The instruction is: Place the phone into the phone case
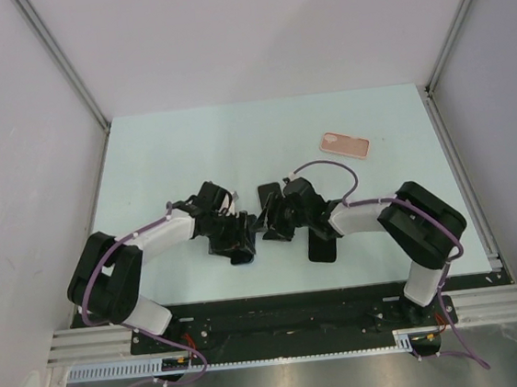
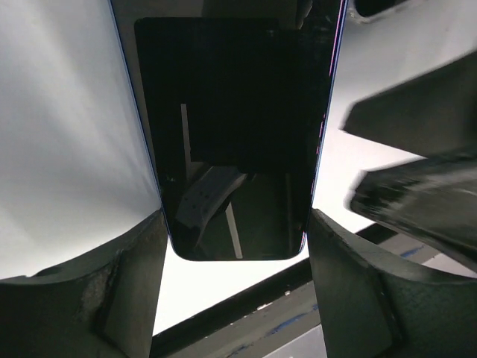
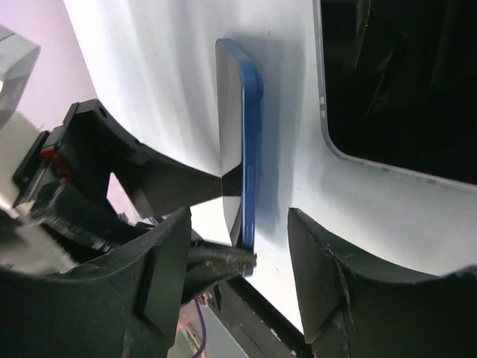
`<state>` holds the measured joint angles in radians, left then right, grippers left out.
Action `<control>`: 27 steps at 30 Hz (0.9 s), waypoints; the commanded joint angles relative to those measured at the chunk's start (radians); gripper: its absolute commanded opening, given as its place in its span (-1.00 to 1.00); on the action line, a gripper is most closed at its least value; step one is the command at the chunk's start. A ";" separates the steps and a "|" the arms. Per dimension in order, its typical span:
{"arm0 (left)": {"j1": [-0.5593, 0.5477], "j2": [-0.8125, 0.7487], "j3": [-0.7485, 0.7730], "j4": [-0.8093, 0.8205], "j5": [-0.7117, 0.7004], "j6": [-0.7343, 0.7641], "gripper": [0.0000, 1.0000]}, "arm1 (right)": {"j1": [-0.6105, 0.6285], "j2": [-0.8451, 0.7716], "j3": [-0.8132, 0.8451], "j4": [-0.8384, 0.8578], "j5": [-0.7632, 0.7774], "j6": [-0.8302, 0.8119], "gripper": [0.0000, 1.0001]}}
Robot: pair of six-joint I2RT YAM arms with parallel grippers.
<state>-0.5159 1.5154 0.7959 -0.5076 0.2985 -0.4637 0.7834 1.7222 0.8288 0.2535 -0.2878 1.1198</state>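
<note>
The blue-edged phone (image 2: 231, 127), with its black screen towards the left wrist camera, sits between my left gripper's (image 2: 236, 224) fingers, which press on its two long edges. In the right wrist view the phone (image 3: 250, 149) shows edge-on, standing over the table. My right gripper (image 3: 238, 224) is open, with both fingers still off to one side of the phone. In the top view both grippers meet at mid-table, left (image 1: 241, 241) and right (image 1: 271, 224), and largely hide the phone. The pink phone case (image 1: 344, 145) lies flat at the far right, apart from both.
A second black-screened device (image 1: 322, 245) lies flat beside the right arm; it also shows in the right wrist view (image 3: 402, 82). The black base rail (image 1: 280, 307) runs along the table's near edge. Grey walls surround the pale table (image 1: 190, 154).
</note>
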 commanded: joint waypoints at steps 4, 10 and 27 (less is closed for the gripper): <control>-0.013 0.017 -0.064 0.029 0.077 -0.027 0.19 | 0.023 0.063 0.003 0.147 -0.019 0.064 0.05; -0.013 0.009 -0.069 0.041 0.096 -0.033 0.18 | 0.027 0.079 0.004 0.153 -0.028 0.067 -0.10; -0.013 -0.034 -0.083 0.052 0.113 -0.047 0.60 | 0.028 0.082 0.009 0.147 -0.057 -0.003 -1.00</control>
<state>-0.5163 1.4967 0.7490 -0.4389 0.4179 -0.5152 0.8047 1.8072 0.8257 0.3367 -0.3065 1.1378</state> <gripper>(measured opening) 0.753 0.046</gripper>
